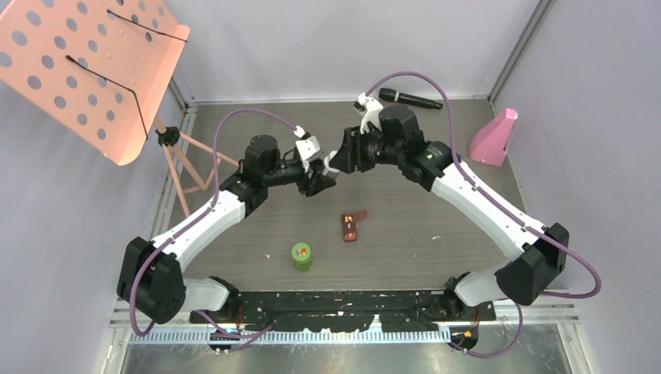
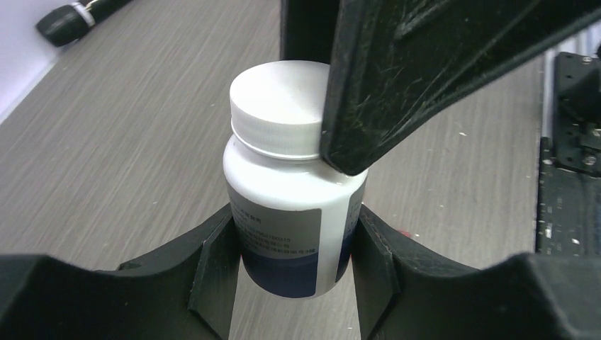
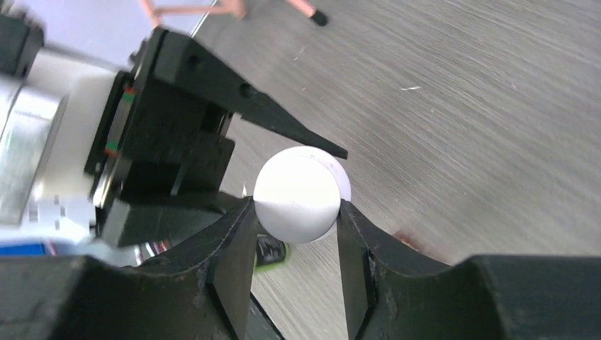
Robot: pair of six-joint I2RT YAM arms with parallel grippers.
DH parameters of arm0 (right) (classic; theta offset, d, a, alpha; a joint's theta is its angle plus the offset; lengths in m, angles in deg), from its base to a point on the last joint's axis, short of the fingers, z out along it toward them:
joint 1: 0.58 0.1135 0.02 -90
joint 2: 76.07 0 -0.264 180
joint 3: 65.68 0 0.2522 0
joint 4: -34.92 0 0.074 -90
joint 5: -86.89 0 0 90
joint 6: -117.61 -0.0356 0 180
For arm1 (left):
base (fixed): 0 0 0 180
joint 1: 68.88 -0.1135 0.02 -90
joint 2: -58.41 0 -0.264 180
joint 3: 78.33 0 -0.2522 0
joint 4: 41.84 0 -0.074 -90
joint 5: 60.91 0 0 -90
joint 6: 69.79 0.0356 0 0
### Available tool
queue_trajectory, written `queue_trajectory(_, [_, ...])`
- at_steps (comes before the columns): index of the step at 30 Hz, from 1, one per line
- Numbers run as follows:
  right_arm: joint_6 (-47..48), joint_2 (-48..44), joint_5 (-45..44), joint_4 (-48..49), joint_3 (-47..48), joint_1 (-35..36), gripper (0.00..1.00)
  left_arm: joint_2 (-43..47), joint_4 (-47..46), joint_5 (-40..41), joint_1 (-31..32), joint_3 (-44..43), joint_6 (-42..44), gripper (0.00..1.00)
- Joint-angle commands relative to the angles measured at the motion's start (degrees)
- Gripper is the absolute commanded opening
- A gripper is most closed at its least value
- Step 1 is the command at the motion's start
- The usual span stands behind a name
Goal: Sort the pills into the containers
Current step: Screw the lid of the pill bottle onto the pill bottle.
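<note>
The white bottle [image 2: 294, 205], with a white cap [image 2: 280, 106] and a blue-banded label, hangs above the table, and my left gripper [image 2: 294, 262] is shut on its lower body. My right gripper [image 3: 296, 234] comes from the opposite side, its two fingers pressed against the sides of the cap [image 3: 298, 195]. In the top view both grippers [image 1: 318, 181] [image 1: 337, 160] meet at the table's middle back. The green-lidded bottle [image 1: 302, 255] stands upright near the front. The small brown case [image 1: 352, 227] lies to its right. Some pills are in view in the case.
A black microphone [image 1: 411, 99] lies at the back edge. A pink object [image 1: 493, 139] stands at the back right. A pink perforated music stand [image 1: 86, 70] overhangs the back left corner, its legs [image 1: 191, 167] beside the left arm.
</note>
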Motion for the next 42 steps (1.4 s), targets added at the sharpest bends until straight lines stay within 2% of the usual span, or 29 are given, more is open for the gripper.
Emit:
queue_trajectory(1, [-22.6, -0.5, -24.9, 1.7, 0.1, 5.6, 0.14, 0.8, -9.2, 3.9, 1.3, -0.2, 1.3, 0.00])
queue_trajectory(2, [-23.3, -0.2, -28.9, 0.3, 1.7, 6.2, 0.14, 0.8, -9.5, 4.3, 1.3, 0.2, 1.3, 0.00])
queue_trajectory(3, [-24.3, 0.0, -30.2, -0.3, 3.6, 6.4, 0.28, 0.7, -9.5, 4.7, 1.3, 0.6, 1.3, 0.00])
queue_trajectory(4, [-24.2, 0.2, -31.7, -0.8, 4.6, 6.4, 0.37, 0.7, -9.5, 4.9, 1.3, 0.9, 1.3, 0.00])
queue_trajectory(5, [-23.0, 0.2, -32.3, -1.0, 6.1, 6.5, 0.57, 0.5, -9.7, 5.0, 1.3, 1.3, 1.2, 0.00])
queue_trajectory(6, [-22.3, -0.1, -33.7, -1.2, 6.7, 6.4, 0.68, 0.3, -10.3, 5.1, 1.3, 1.7, 0.5, 0.00])
queue_trajectory(7, [-20.3, -0.8, -34.4, -1.0, 7.2, 6.3, 0.88, 0.1, -10.7, 5.2, 1.2, 2.0, 0.3, 0.00])
queue_trajectory(9, [-16.1, -2.5, -34.8, -0.2, 6.7, 5.1, 0.98, -0.3, -11.6, 5.1, 1.2, 2.6, -0.5, 0.00])
queue_trajectory(12, [-9.2, -5.4, -23.9, 4.5, 4.1, 0.0, 0.95, -1.0, -12.8, 4.1, 1.2, 3.0, -1.7, 0.00])
queue_trajectory(13, [-7.5, -7.0, -15.9, 6.0, 2.0, -1.2, 0.95, -1.1, -12.8, 3.2, 1.2, 2.9, -2.0, 0.00])
queue_trajectory(14, [-3.5, -7.8, -11.9, 9.7, 0.2, -3.8, 0.97, -1.3, -12.4, 1.9, 1.2, 2.6, -2.2, 0.00])
queue_trajectory(15, [-1.1, -9.2, -2.5, 11.6, -2.0, -4.8, 0.97, -1.4, -11.8, 0.2, 1.2, 2.1, -2.1, 0.00])
queue_trajectory(16, [4.7, -9.7, 2.3, 14.0, -3.1, -6.7, 0.98, -1.6, -10.8, -2.0, 1.2, 1.5, -2.0, 0.00])
queue_trajectory(17, [7.7, -10.5, 11.5, 14.4, -4.7, -7.3, 0.98, -1.8, -9.7, -4.7, 1.2, 0.9, -1.8, 0.00])
queue_trajectory(19, [17.7, -11.0, 21.9, 12.3, -6.1, -8.0, 0.98, -2.1, -8.4, -9.4, 1.2, -0.3, -1.9, 0.00])
queue_trajectory(20, [23.3, -10.9, 24.4, 9.9, -6.4, -8.0, 0.98, -2.3, -8.1, -11.4, 1.2, -0.7, -2.1, 0.00])
queue_trajectory(23, [29.3, -9.6, 29.7, 6.6, -7.2, -8.0, 1.00, -2.8, -6.6, -16.9, 1.2, -1.9, -2.6, 0.00])
queue_trajectory(25, [30.8, -8.1, 31.3, 4.9, -6.6, -8.1, 0.97, -3.4, -4.6, -19.6, 1.2, -3.0, -2.7, 0.00])
queue_trajectory(28, [31.8, -5.0, 33.5, 3.6, -4.9, -8.0, 0.83, -5.1, -0.7, -22.3, 1.2, -5.7, -1.9, 0.00])
queue_trajectory(30, [32.1, -3.5, 33.0, 3.0, -4.1, -8.0, 0.69, -5.6, -0.5, -22.8, 1.2, -6.1, -2.0, 0.00])
queue_trajectory(31, [31.7, -3.0, 32.9, 2.6, -3.6, -8.0, 0.58, -5.7, -0.6, -22.9, 1.2, -6.1, -2.0, 0.00])
queue_trajectory(34, [30.6, -0.5, 32.1, 1.2, -1.5, -8.0, 0.42, -5.8, -0.4, -22.5, 1.2, -6.1, -1.5, 0.00])
queue_trajectory(35, [29.8, -0.2, 31.8, 1.4, -1.3, -8.0, 0.31, -5.8, -0.4, -22.3, 1.2, -6.1, -1.5, 0.00])
queue_trajectory(37, [26.9, -0.1, 30.2, 3.6, -1.8, -8.0, 0.19, -5.6, -0.4, -20.9, 1.2, -5.9, -1.2, 0.00])
queue_trajectory(39, [22.9, -0.6, 28.8, 7.4, -3.2, -7.9, 0.11, -5.3, -1.1, -17.7, 1.2, -5.6, -1.0, 0.00])
queue_trajectory(42, [14.6, -2.6, 22.7, 15.7, -7.5, -6.5, 0.07, -5.0, -2.4, -11.6, 1.2, -5.2, -0.7, 0.00])
